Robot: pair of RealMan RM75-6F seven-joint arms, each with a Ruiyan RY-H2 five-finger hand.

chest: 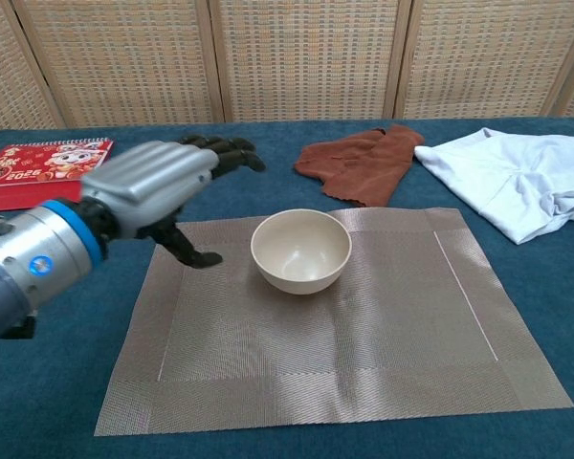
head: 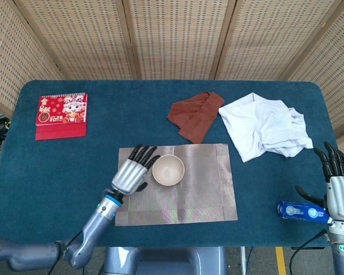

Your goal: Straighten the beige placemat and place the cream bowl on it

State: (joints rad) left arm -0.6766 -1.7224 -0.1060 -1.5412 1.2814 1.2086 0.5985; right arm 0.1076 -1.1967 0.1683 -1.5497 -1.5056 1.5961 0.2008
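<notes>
1. The cream bowl (chest: 300, 251) sits upright on the beige placemat (chest: 383, 335), on the mat's upper-left part. Inside it looks empty, just bare cream walls.
2. The placemat lies flat on the blue tabletop (head: 57, 166), its edges roughly parallel to the tabletop's front edge.
3. The left robot hand (chest: 158, 186) is released: fingers spread and holding nothing. It hovers just left of the bowl, over the mat's left edge, not touching the bowl. In the head view the same hand (head: 130, 172) shows right beside the bowl's rim with a small gap.
4. The right robot hand (head: 337, 183) is way off at the right edge of the tabletop, fingers pointing up and apart, nothing in it. A small blue box (head: 301, 211) lies just beside its thumb; can't tell if they actually touch.
5. Other stuff: a rust-brown cloth (head: 195, 114) just behind the mat's far edge, a crumpled white shirt (head: 264, 126) to its right, and a red calendar (head: 61, 116) at the far left, well apart from everything.
</notes>
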